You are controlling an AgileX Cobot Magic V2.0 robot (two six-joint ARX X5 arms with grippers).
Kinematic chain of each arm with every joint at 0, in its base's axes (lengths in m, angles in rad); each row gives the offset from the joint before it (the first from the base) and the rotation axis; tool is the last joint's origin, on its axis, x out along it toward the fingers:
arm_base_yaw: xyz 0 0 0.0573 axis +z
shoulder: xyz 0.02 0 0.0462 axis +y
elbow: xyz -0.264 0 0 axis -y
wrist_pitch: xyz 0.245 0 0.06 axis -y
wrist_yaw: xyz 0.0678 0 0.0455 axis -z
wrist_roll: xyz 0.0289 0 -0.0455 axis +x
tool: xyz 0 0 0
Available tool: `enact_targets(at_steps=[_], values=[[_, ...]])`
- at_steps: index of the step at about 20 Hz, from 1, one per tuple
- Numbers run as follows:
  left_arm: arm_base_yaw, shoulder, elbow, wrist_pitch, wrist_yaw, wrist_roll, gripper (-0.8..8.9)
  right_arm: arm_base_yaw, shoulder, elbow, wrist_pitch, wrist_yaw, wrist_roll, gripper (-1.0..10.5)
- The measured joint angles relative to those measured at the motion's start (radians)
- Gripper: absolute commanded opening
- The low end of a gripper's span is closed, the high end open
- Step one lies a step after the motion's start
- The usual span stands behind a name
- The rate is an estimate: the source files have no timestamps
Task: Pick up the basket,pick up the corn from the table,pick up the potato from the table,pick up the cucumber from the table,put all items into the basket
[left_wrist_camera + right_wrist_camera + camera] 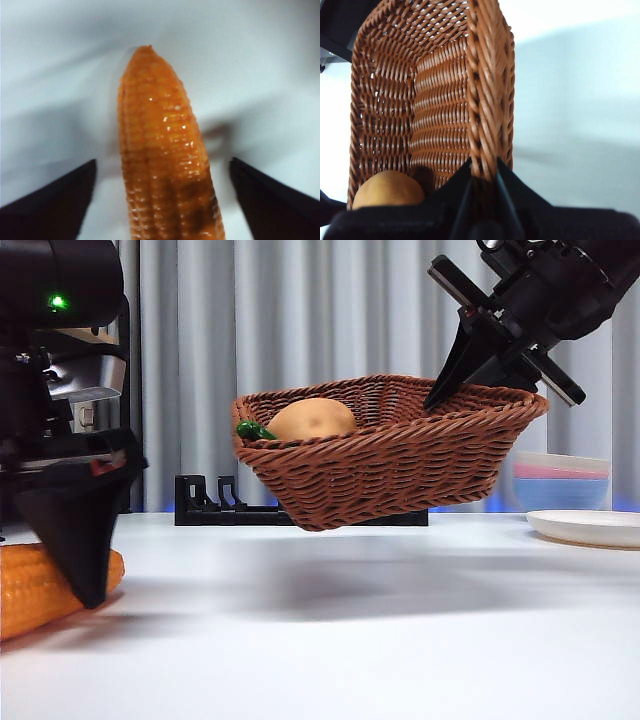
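1. Right gripper (440, 400) pinches the right rim of the basket (400, 465), one jaw inside and one outside the wall, holding it in the air above the table (350, 640).
2. Basket hangs tilted, right side higher, shadow under it on the table.
3. Potato (312, 420) sits inside the basket at its left end; a bit of green cucumber (254, 430) pokes over the left rim just beside it.
4. Corn (40, 590) lies on the table, near left, well apart from the basket.
5. Left gripper (162, 200) is down over the corn, jaws spread wide on either side, not touching it.
6. White plate (590, 528) and stacked bowls (560, 480) far right; black stand (205, 502) behind the basket.
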Motion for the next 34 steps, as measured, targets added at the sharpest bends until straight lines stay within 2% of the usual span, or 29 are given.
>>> enact_targets(at_steps=[3,7,9,11,14,17,19,22,26,27,29,30,34], values=[[0.0,-0.002,0.0,-0.008,0.008,0.021,-0.08,0.0,0.0,0.0,0.0,0.0,0.0,-0.1],[-0.05,-0.12,0.0,-0.113,0.132,0.013,-0.08,0.0,0.0,0.0,0.0,0.0,0.0,-0.1],[-0.134,-0.272,0.0,-0.159,0.198,-0.04,-0.08,0.0,0.0,0.0,0.0,0.0,0.0,-0.1],[-0.211,-0.423,0.007,-0.124,0.217,-0.134,-0.08,0.0,0.0,0.0,0.0,0.0,0.0,-0.1],[-0.283,-0.51,0.091,0.067,0.194,-0.232,-0.08,0.0,0.0,0.0,0.0,0.0,0.0,-0.1],[-0.282,-0.431,0.203,0.227,0.093,-0.235,-0.08,0.002,0.0,0.0,0.0,0.001,0.001,-0.1],[-0.251,-0.307,0.28,0.286,0.016,-0.198,-0.08,0.007,0.0,0.0,0.0,0.0,0.001,-0.1],[-0.202,-0.103,0.38,0.346,0.014,-0.156,-0.08,0.021,0.0,0.0,0.0,0.001,0.001,-0.1],[-0.178,0.145,0.578,0.318,0.042,-0.118,0.14,0.038,0.0,0.0,0.0,0.0,0.002,-0.1],[-0.176,0.193,0.61,0.295,0.042,-0.103,1.43,0.04,0.0,0.0,0.0,0.0,0.004,-0.1],[-0.175,0.254,0.623,0.28,0.042,-0.09,5.25,0.04,0.0,0.0,0.0,0.0,0.006,-0.1],[-0.175,0.272,0.623,0.273,0.042,-0.088,5.64,0.04,0.0,0.0,0.0,0.0,0.011,-0.1],[-0.171,0.281,0.625,0.272,0.042,-0.086,5.63,0.045,0.0,0.0,-0.001,0.0,0.023,-0.1]])
